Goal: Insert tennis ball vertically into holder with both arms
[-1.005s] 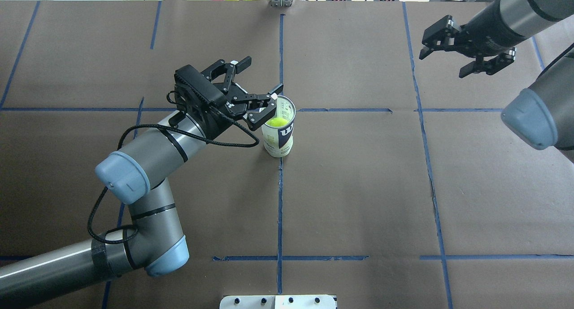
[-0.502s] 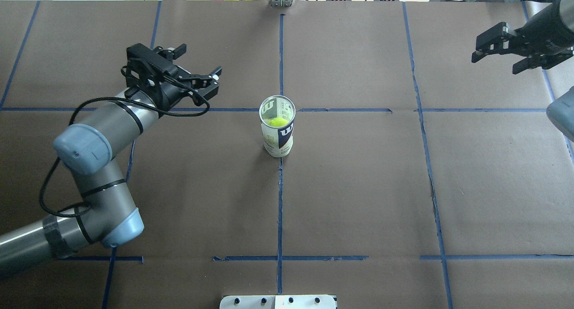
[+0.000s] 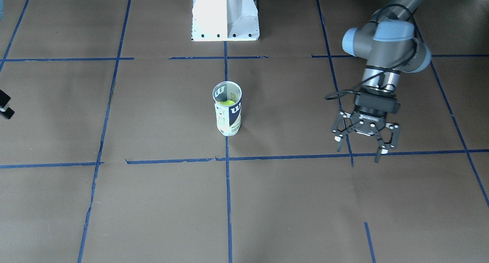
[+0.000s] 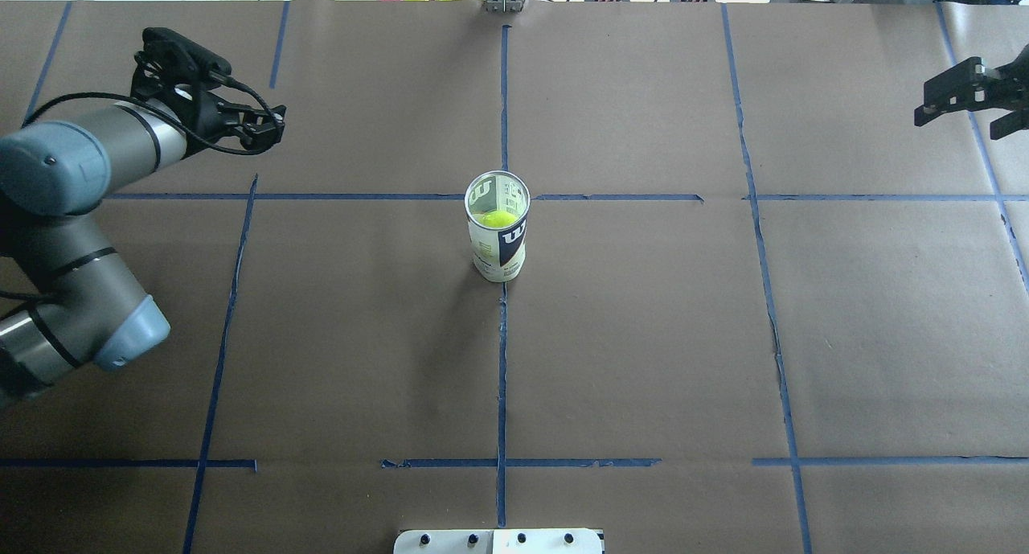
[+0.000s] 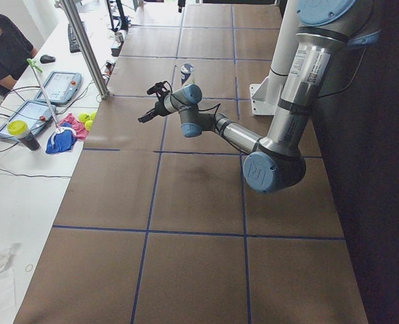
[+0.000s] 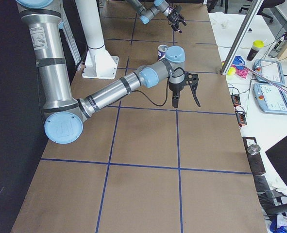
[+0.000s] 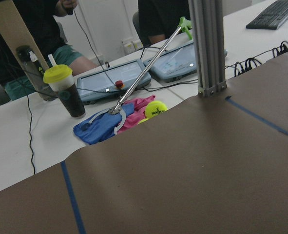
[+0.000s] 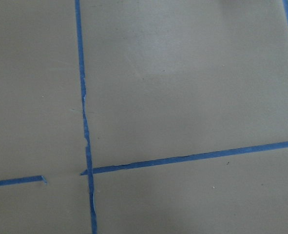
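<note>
The tennis ball (image 4: 498, 216) sits low inside the Wilson tennis-ball can (image 4: 500, 252), its yellow-green showing through the open mouth and the clear wall; the can stands upright near the middle of the tabletop (image 4: 643, 337), long axis vertical, rim upward, touched by neither arm.

The left gripper (image 3: 361, 146) hangs over the tabletop well off to the robot's left of the can, jaws spread wide and holding nothing, pointing downward in the front-facing view; the can lies sideways from it, toward the centre line.

The right gripper (image 4: 961, 122) is at the far right edge of the overhead view, jaws likewise apart and empty; it is well apart from the can, farther than the left one, so the left arm is the nearer of the two.

Judged from this, the insertion looks done; the ball is in and the can is upright; any further reach would have to come in from the side toward an upright can that could tip if brushed at the rim.
</note>
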Controlling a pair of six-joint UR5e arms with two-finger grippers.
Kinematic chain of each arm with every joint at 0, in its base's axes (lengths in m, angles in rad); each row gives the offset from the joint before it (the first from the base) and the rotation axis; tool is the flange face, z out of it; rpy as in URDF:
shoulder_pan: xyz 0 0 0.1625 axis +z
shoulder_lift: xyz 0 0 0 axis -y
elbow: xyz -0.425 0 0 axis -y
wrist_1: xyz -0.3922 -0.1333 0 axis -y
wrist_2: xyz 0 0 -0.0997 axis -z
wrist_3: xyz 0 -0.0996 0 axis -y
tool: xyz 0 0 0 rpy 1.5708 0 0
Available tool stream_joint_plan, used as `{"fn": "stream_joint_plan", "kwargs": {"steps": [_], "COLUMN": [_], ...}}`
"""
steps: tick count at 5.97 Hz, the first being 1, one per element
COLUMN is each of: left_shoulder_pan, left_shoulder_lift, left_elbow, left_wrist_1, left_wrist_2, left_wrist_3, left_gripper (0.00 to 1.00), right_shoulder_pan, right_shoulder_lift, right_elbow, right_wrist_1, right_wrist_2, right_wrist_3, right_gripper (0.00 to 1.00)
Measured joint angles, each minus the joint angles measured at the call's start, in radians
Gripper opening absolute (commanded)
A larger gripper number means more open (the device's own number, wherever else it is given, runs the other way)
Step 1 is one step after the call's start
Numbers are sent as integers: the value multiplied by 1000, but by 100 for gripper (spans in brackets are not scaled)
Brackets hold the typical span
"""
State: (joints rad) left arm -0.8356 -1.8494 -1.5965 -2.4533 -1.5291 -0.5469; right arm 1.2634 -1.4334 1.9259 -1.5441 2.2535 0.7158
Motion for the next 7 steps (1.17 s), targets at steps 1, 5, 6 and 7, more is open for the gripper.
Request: {"fn": "stream_joint_plan", "kwargs": {"steps": [1, 5, 6, 7], "left_shoulder_pan": [-80, -487, -565, -649], "left_shoulder_lift": [48, 110, 121, 127], "left_elbow": [2, -2, -8, -10], "left_wrist_1": [74, 585, 733, 873], "left_wrist_2": [-142, -691, -757, -830], "left_wrist_3": [4, 266, 414, 486], "left_gripper": [100, 100, 100, 100], "right_shoulder_pan": [34, 114, 139, 155], "right_shoulder_lift": [-26, -73, -85, -111], "right_elbow": [-20, -121, -131, -131], "right_wrist_1": [-1, 0, -1, 0], "right_wrist_2": [39, 82, 82, 82], "right_wrist_3": [-63, -266, -299, -331], "right_gripper": [100, 100, 100, 100]}}
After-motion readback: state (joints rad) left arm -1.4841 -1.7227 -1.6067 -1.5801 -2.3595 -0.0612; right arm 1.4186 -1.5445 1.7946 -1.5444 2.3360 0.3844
